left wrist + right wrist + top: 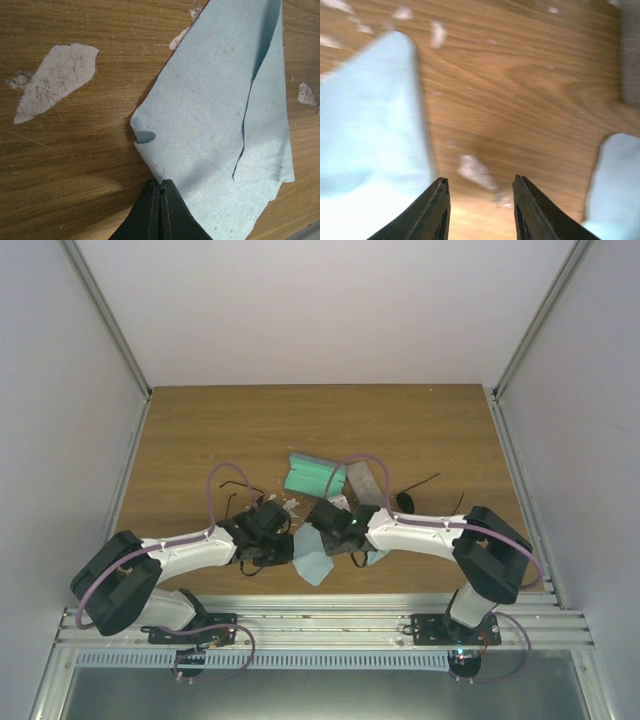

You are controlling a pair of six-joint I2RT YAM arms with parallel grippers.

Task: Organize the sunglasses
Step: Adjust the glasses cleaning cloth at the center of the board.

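Note:
One pair of sunglasses (405, 501), with dark rounded lenses, lies on the wooden table right of centre, its temples spread. A second thin wire pair (240, 486) lies left of centre, behind my left arm. Neither pair shows in the wrist views. My left gripper (160, 182) (283, 542) is shut, its tips at the edge of a light-blue cloth (215, 125); I cannot tell whether cloth is pinched. My right gripper (479, 179) (320, 530) is open over bare wood with nothing between its fingers. Both grippers are well away from the sunglasses.
An open green-lined case (313, 475) and a grey case (366, 483) sit at the table's middle. The light-blue cloth (312, 562) lies near the front edge, and a second cloth (378, 557) (615, 185) lies under the right arm. White worn patches (57, 75) mark the wood.

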